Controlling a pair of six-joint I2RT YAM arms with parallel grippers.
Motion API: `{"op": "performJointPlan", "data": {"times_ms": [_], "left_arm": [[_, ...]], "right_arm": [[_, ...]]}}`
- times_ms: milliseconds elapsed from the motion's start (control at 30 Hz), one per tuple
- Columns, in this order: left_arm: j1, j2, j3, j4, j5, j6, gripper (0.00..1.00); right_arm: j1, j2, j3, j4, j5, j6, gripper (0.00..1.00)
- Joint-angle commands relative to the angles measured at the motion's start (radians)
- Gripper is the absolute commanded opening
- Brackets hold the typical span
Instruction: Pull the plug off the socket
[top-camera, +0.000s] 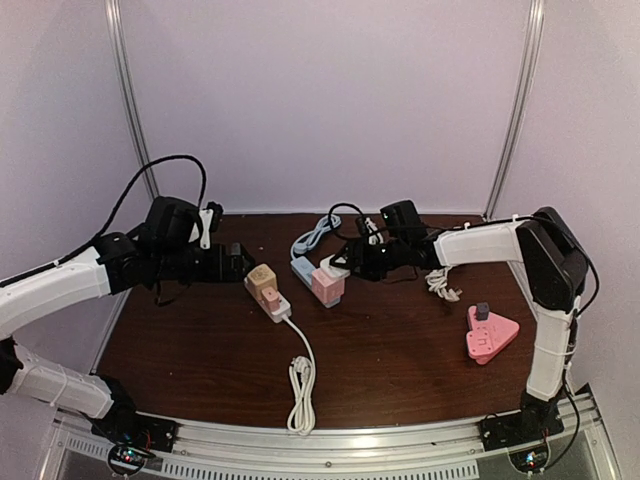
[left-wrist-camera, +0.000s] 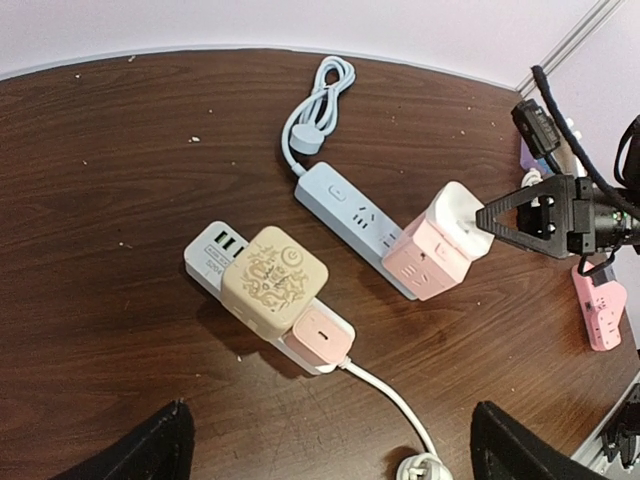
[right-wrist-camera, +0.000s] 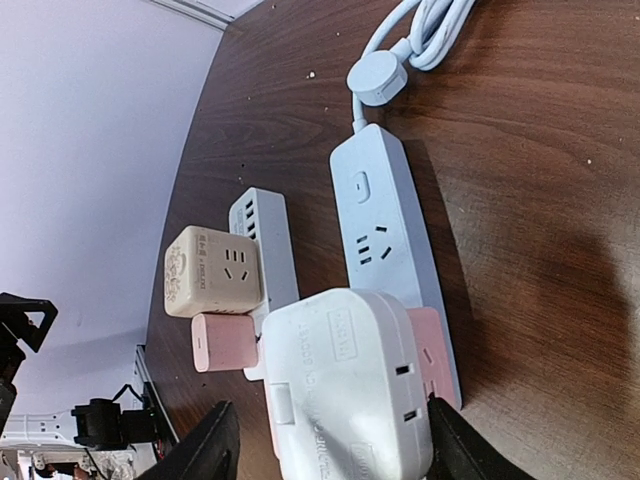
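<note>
- White plug (right-wrist-camera: 345, 380): seated on pink cube adapter (left-wrist-camera: 425, 258), which sits on blue power strip (left-wrist-camera: 340, 195) at mid-table.
- Right gripper (right-wrist-camera: 328, 432): part-open, straddling the plug, gap on one side.
- Left gripper (left-wrist-camera: 330, 450): wide open, empty, near white strip (left-wrist-camera: 205, 255).

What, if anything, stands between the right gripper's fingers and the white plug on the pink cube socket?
Nothing visible. In the right wrist view the right gripper straddles the white plug, its fingers on either side, with no cable or other thing between. The pink cube socket sits under the plug.
</note>
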Motion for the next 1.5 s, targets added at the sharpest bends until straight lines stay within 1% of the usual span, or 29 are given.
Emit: {"op": "performJointPlan", "data": {"times_ms": [0,133,233,333,400,467,633,800,1000,1233,1467], "left_arm": [[0.007,0.006,0.001,0.052,0.022,-0.007,0.98],[0.006,0.015,0.003,0.058,0.031,-0.008,0.98],[0.007,0.021,0.004,0.065,0.038,-0.010,0.98],[0.006,0.030,0.006,0.071,0.049,-0.012,0.98],[0.006,0.037,0.006,0.077,0.056,-0.012,0.98],[0.006,0.048,0.005,0.089,0.069,-0.011,0.98],[0.006,0.093,0.001,0.127,0.162,0.000,0.98],[0.006,0.133,0.001,0.173,0.228,0.006,0.98],[-0.007,0.192,0.000,0.220,0.297,0.002,0.98],[-0.043,0.251,0.007,0.271,0.338,-0.015,0.98],[-0.097,0.310,0.010,0.319,0.348,-0.048,0.97]], "right_arm": [[-0.010,0.018,-0.015,0.085,-0.059,0.054,0.61],[-0.011,0.014,-0.022,0.097,-0.067,0.066,0.51],[-0.011,0.005,-0.030,0.103,-0.065,0.071,0.42],[-0.010,-0.007,-0.043,0.105,-0.054,0.072,0.35],[-0.010,-0.013,-0.050,0.105,-0.052,0.071,0.33],[-0.009,-0.014,-0.056,0.110,-0.054,0.073,0.27],[-0.008,-0.028,-0.075,0.114,-0.048,0.090,0.16],[-0.007,-0.072,-0.131,0.122,-0.018,0.147,0.06],[0.003,-0.147,-0.195,0.102,0.028,0.172,0.00],[0.026,-0.233,-0.246,0.029,0.087,0.166,0.00],[0.077,-0.339,-0.353,-0.006,0.169,0.177,0.00]]}}
